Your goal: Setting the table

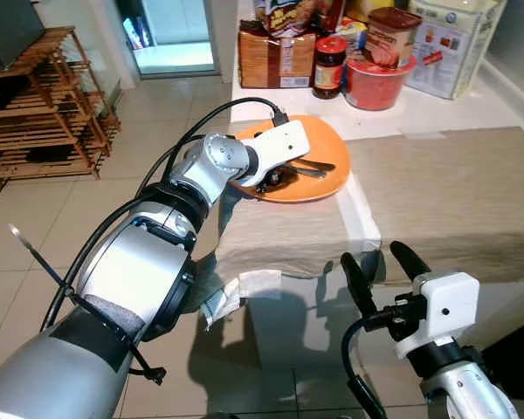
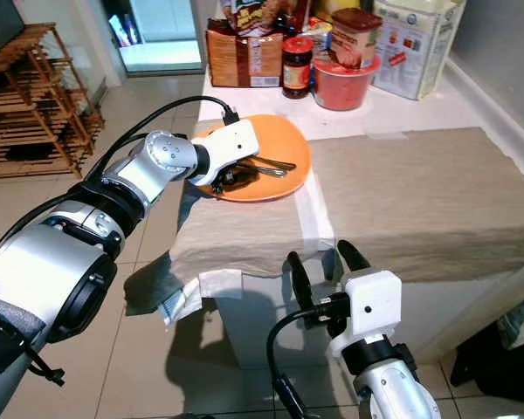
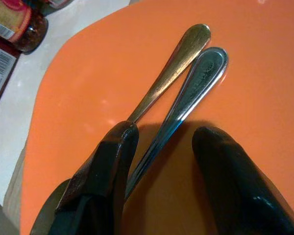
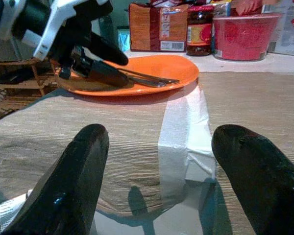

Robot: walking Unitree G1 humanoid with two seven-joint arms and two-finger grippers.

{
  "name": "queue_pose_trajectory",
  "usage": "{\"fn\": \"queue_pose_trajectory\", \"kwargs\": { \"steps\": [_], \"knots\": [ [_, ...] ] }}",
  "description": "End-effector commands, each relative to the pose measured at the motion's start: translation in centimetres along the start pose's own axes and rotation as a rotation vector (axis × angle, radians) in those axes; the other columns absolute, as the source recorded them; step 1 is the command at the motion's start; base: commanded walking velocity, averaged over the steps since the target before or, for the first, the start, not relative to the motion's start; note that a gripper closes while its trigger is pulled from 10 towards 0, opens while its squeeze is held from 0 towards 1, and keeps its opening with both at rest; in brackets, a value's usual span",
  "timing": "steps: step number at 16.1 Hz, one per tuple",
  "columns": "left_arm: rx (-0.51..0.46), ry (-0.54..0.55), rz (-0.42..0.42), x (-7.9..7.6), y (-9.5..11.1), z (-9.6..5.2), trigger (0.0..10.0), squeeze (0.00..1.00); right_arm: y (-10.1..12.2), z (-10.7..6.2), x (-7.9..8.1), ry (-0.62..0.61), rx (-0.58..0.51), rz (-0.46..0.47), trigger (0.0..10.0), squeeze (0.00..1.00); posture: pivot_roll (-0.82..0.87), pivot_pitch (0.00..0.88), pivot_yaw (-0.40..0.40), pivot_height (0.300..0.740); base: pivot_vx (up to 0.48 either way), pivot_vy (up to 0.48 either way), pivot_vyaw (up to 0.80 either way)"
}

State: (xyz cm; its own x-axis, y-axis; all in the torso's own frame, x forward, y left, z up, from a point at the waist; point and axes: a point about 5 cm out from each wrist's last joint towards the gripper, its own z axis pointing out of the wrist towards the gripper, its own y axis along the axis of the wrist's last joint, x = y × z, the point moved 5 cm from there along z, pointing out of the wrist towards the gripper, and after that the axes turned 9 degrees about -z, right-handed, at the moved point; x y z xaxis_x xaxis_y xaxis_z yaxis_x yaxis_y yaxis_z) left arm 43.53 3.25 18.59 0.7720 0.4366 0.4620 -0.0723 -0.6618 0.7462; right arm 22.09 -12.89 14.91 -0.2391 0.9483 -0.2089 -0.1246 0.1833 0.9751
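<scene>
Two utensil handles [image 3: 186, 83] between open left claw [image 3: 161, 147] fingers.

Home kitchen or dining corner. Evidence: white counter [image 1: 437, 109] laid with a beige woven cloth [image 1: 437, 201]; packaged groceries at its far edge, namely a brown bread bag [image 1: 275, 59], a red-lidded jar [image 1: 329, 66], a red bowl [image 1: 373, 83] and a white sack [image 1: 450, 44]; an orange plate [image 1: 319, 188] with cutlery [image 3: 186, 88]; tiled floor [image 1: 35, 218]; a wooden slatted rack [image 1: 48, 113].
</scene>
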Motion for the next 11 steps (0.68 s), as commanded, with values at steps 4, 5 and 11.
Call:
{"fn": "queue_pose_trajectory", "kwargs": {
  "steps": [4,5,11],
  "knots": [
    [0.039,0.013,-0.045,0.2,-1.0,-0.1,10.0,0.00,0.3,-0.3,0.2,0.005,0.007,0.004,10.0,0.00,-0.20,0.091,0.109,0.740,0.000,0.000,0.00],
    [0.042,0.009,-0.073,0.1,-1.2,-0.1,10.0,0.00,0.3,-0.3,0.2,0.004,0.008,0.004,10.0,0.00,-0.20,0.090,0.108,0.740,0.000,0.000,0.00],
    [0.075,-0.012,-0.169,-0.5,-2.0,0.2,0.0,0.00,0.2,-0.4,0.1,0.006,0.016,0.002,10.0,0.00,-0.21,0.093,0.105,0.740,0.000,0.000,0.00]
  ]
}}
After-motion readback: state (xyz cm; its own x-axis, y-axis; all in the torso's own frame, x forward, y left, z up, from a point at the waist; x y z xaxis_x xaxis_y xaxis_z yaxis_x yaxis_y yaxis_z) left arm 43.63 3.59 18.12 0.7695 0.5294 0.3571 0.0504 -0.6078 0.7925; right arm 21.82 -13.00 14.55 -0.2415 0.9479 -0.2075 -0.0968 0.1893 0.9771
